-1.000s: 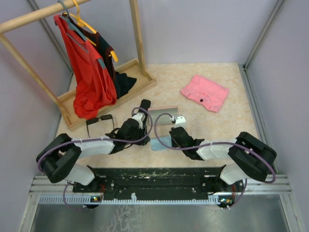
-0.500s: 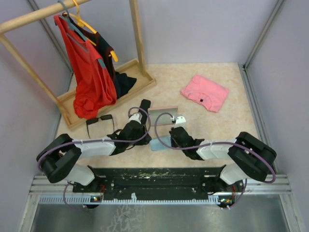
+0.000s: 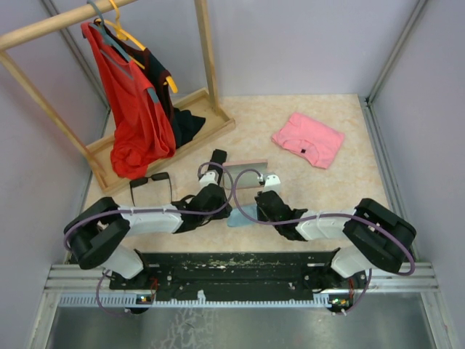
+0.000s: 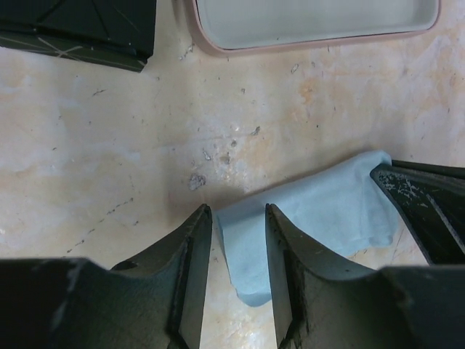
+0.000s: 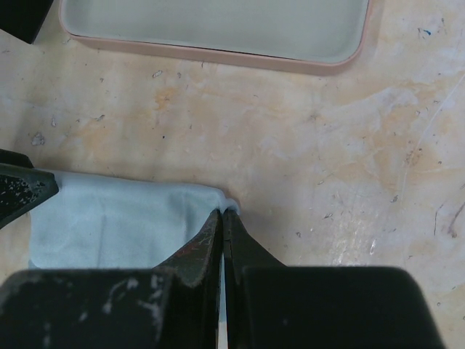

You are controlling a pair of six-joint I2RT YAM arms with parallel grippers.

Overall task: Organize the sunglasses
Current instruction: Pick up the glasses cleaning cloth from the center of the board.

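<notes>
My right gripper (image 5: 223, 215) is pressed shut on one corner of the blue cloth (image 5: 116, 225), and the fabric rises in a small peak at my fingertips; my left gripper (image 4: 237, 214) has its jaws apart, straddling the cloth's other end without pinching it. I judge that I am lined up to take that end too, so the cloth comes up spread between both arms rather than bunched; the pink case (image 5: 218, 57) lies open and empty just beyond the cloth — probably where the cloth is meant to go, as a lining before any glasses; the black case (image 4: 80, 33) sits beside it; the black sunglasses (image 3: 150, 186) lie on the table (image 3: 327, 189) well off to my left, near the foot of the clothes rack (image 3: 206, 58) — touched by neither gripper; the second pair I cannot find in any view.
</notes>
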